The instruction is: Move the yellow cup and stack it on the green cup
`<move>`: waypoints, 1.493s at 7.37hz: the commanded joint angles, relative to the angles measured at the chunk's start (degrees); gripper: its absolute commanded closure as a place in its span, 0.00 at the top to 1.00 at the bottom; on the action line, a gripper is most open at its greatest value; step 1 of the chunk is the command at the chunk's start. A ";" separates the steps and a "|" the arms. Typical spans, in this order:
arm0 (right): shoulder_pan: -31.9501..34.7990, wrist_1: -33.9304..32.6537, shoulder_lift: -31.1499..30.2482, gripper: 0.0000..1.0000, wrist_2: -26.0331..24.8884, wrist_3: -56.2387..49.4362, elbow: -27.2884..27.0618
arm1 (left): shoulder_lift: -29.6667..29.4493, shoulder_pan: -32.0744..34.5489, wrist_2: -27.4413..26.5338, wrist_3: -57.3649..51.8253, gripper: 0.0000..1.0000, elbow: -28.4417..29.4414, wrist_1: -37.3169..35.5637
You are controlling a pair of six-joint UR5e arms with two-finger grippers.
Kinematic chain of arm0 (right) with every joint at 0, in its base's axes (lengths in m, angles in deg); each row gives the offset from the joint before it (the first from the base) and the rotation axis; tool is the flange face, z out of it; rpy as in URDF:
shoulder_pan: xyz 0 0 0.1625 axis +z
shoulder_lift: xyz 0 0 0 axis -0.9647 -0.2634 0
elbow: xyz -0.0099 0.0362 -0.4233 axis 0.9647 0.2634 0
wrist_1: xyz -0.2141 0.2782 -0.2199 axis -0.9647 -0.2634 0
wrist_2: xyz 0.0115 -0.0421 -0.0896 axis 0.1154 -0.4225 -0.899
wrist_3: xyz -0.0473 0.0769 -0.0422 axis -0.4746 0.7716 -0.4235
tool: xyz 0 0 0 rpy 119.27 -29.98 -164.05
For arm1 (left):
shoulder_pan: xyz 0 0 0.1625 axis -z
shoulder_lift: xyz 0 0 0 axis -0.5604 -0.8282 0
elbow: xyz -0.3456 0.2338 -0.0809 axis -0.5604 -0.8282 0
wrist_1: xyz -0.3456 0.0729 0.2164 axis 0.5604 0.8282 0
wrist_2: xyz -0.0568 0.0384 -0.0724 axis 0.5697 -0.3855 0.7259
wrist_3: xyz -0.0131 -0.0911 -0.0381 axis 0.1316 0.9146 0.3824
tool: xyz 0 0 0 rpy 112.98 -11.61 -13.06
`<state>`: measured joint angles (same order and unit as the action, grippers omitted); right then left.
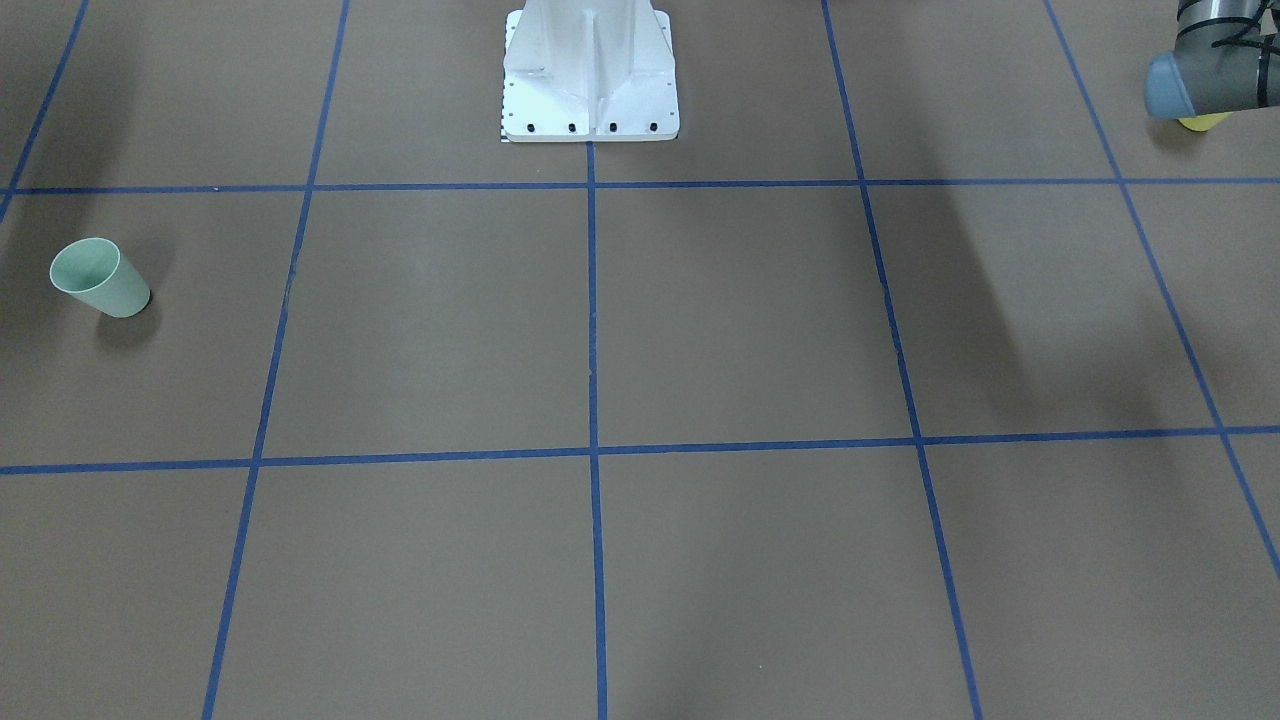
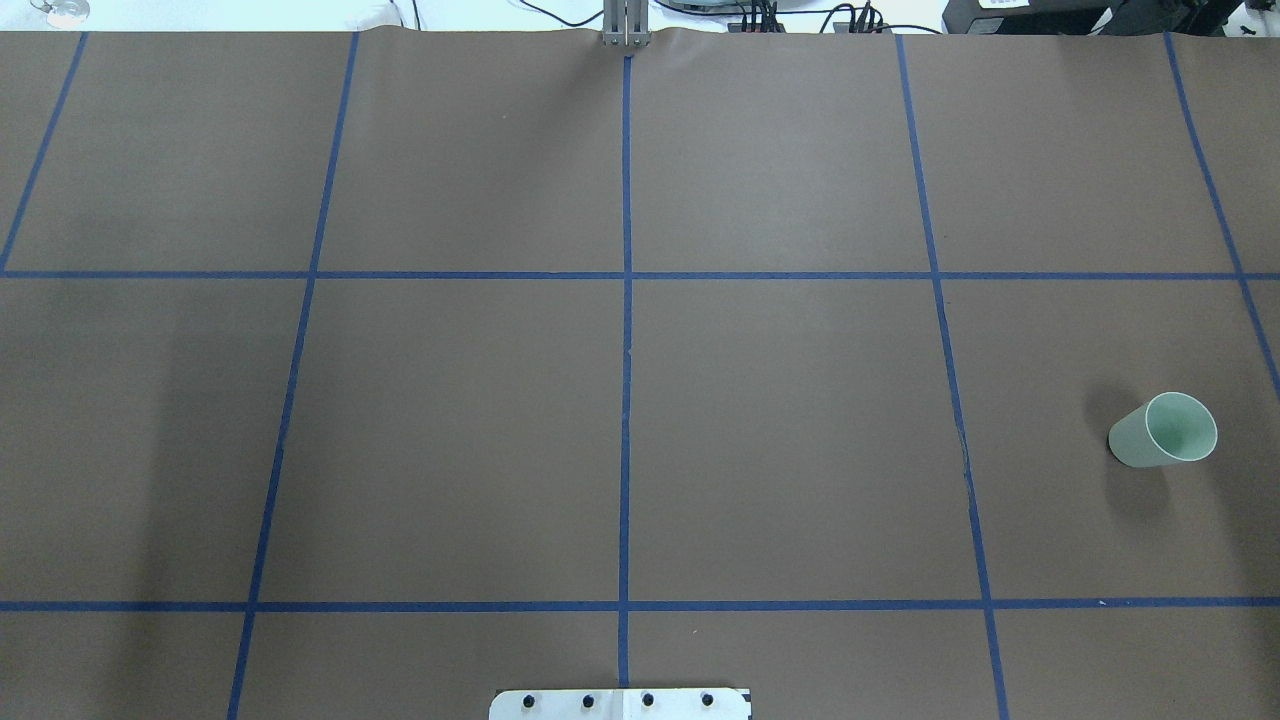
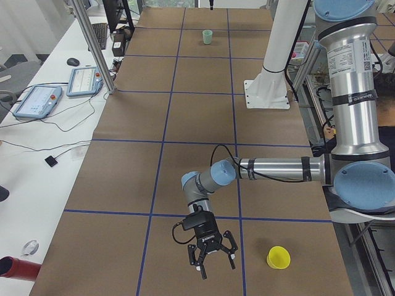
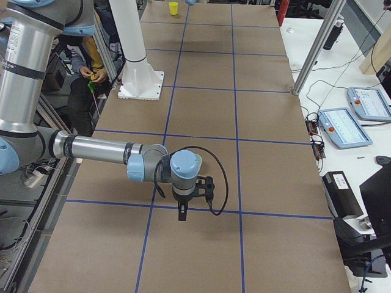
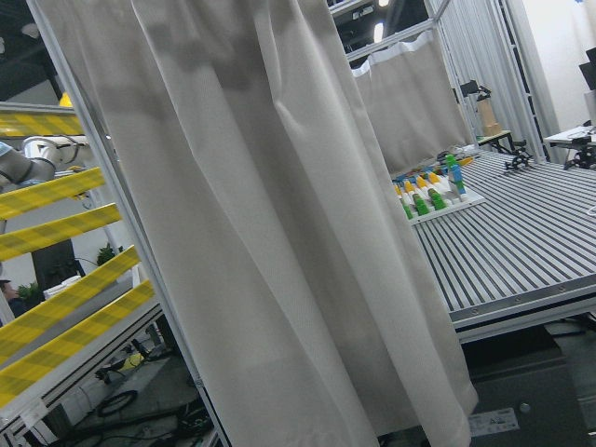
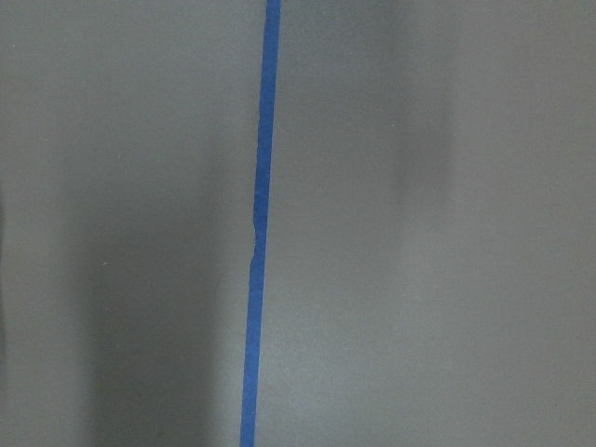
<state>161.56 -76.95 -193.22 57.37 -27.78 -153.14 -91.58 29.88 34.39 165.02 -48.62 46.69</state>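
The yellow cup (image 3: 278,257) stands upright near the table's left end; in the front-facing view only its edge (image 1: 1205,122) shows under the left arm's elbow (image 1: 1215,75). It also shows far off in the exterior right view (image 4: 173,7). My left gripper (image 3: 212,262) hangs beside it, apart from it; it is open. The green cup (image 2: 1163,430) stands upright and alone at the right end, also in the front-facing view (image 1: 100,278). My right gripper (image 4: 183,213) points down over bare table; it is open.
The white robot pedestal (image 1: 590,80) stands at the table's middle on the robot's side. Blue tape lines (image 2: 627,330) grid the brown table. A side bench holds control tablets (image 3: 37,102). A seated person (image 4: 91,67) is behind the pedestal.
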 commanded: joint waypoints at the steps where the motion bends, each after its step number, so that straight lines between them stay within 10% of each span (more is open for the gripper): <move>1: 0.00 0.00 0.00 1.00 0.00 0.05 0.09 | -4.55 -4.35 10.09 8.62 1.00 0.96 -13.63; 5: 0.00 0.00 0.17 1.00 0.00 -0.04 0.00 | -6.05 -11.57 27.43 17.86 1.00 4.38 -17.47; 11: 0.00 0.00 0.17 1.00 0.00 -0.13 0.09 | -7.64 -15.10 36.50 27.79 1.00 12.46 -12.12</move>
<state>161.53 -76.95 -193.04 57.38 -27.90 -153.07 -99.19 15.01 69.29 189.95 -37.93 32.81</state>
